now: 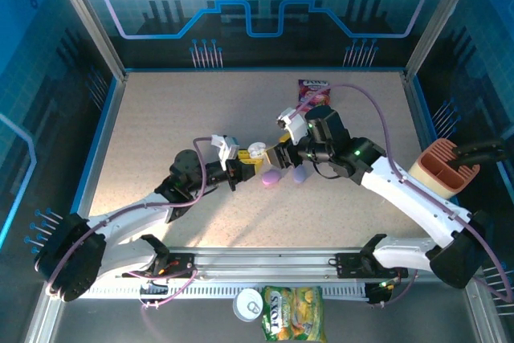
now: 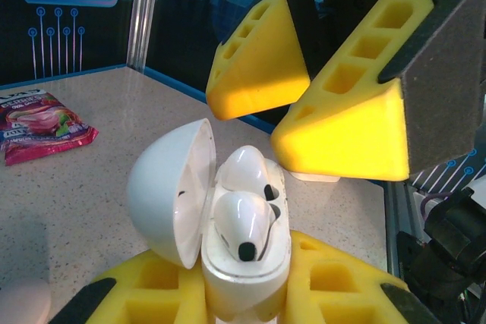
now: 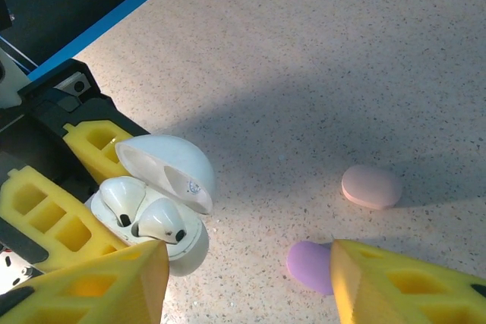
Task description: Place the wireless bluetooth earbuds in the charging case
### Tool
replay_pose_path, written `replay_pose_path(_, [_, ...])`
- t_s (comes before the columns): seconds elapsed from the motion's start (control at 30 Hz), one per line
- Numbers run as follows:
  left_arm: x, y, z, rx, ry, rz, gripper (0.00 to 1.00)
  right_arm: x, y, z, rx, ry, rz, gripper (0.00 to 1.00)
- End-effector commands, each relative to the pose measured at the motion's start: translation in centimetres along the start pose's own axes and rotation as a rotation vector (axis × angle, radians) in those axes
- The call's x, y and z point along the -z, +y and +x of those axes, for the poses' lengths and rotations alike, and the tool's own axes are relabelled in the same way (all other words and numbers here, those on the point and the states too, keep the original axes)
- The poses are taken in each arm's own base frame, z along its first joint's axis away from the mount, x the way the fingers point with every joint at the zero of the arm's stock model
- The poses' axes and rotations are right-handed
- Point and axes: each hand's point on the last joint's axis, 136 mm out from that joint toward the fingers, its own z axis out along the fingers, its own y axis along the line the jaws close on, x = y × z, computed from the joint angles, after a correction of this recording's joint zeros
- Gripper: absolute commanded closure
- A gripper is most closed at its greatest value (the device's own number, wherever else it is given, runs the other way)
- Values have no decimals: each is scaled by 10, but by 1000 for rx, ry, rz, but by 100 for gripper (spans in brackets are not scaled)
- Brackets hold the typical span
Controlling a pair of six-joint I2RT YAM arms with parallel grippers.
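Observation:
My left gripper (image 1: 241, 168) (image 2: 243, 305) is shut on a white charging case (image 2: 243, 267) (image 3: 182, 244) (image 1: 257, 152), held between its yellow foam fingers (image 2: 156, 294). The case's lid (image 2: 171, 187) (image 3: 168, 165) stands open. Two white earbuds (image 2: 241, 221) (image 2: 244, 168) (image 3: 161, 221) lie inside the case, side by side. My right gripper (image 1: 281, 154) (image 3: 247, 286) is open, with nothing between its fingers. Its yellow fingers (image 2: 342, 119) hang just above and to the right of the open case. A closed pink case (image 3: 370, 186) (image 1: 271, 178) and a closed purple case (image 3: 307, 263) (image 1: 299, 174) lie on the table beside it.
A pink snack packet (image 1: 313, 90) (image 2: 42, 123) lies at the back of the table. A terracotta holder (image 1: 446, 168) stands at the right edge. A can (image 1: 249, 304) and a green packet (image 1: 295, 311) sit in front of the arm bases.

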Motion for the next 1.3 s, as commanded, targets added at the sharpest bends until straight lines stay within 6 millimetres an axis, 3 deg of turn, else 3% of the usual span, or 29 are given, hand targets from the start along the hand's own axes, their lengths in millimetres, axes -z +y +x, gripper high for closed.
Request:
replay_pose_path(0.0, [2,-5,-10,-26,-24,13,82,11,5,-4,4,-33,-36,42])
replay_pose_path(0.23, [6,-10,7,-159,34,40,82,24,21,-26,-165,-114,-209,44])
replay_pose_path(0.53, [7,-20,0,-238,34,88,81,5,55,-13,-236,53,-454,43])
replay_pose_path(0.7, [7,-22,0,-232,36,101,82,2,61,-12,-240,58,-497,45])
replay_pose_path(1.07, [6,-13,2,-160,48,49,82,18,72,-15,-166,-14,-584,50])
replay_pose_path(1.27, [3,-16,3,-112,64,72,82,16,61,-12,-98,-57,-519,50])
